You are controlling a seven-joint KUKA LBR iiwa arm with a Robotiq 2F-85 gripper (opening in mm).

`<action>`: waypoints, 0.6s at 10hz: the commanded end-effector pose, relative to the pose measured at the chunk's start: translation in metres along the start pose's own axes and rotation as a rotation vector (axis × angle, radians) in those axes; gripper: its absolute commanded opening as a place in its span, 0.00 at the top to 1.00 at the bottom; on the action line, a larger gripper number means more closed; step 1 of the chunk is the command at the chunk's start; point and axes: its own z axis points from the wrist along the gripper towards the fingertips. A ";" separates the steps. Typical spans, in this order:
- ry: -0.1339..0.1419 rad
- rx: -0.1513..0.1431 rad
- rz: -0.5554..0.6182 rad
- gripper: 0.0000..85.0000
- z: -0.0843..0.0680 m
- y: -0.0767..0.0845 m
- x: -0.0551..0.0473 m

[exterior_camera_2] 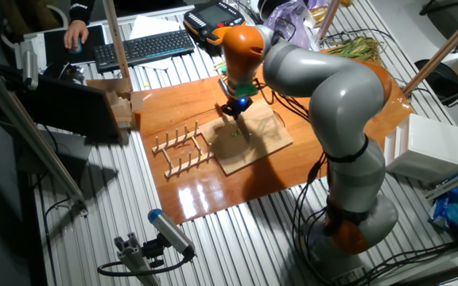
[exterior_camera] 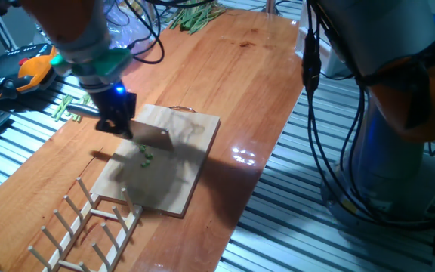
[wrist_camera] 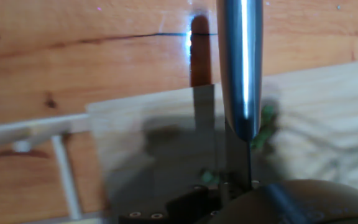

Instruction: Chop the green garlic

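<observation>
Centre-left of one fixed view: gripper [exterior_camera: 118, 119] clamps a knife [exterior_camera: 151, 137] over the cutting board [exterior_camera: 191, 162]; green garlic [exterior_camera: 146, 154] bits lie mid-board, wooden rack [exterior_camera: 81, 227] cut off at bottom. Upper centre of the other fixed view: arm hides little of the board [exterior_camera_2: 265, 143], garlic unreadable; keyboard [exterior_camera_2: 145, 48] on the metal bench. Hand view: knife handle fills the centre, blurry garlic [wrist_camera: 265, 127] right of it, fingers at the bottom of the frame.

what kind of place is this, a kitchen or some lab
Most likely a robotics lab, not a kitchen. The wooden table sits on a slotted aluminium frame, a keyboard lies behind it, and a big robot arm works over a cutting board with green garlic bits.
</observation>
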 end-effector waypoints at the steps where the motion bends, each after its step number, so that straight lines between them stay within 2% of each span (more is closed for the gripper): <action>1: 0.002 0.009 0.061 1.00 -0.012 0.056 0.003; 3: 0.024 0.024 0.116 1.00 -0.032 0.094 0.009; 6: 0.018 0.017 0.166 1.00 -0.037 0.130 0.023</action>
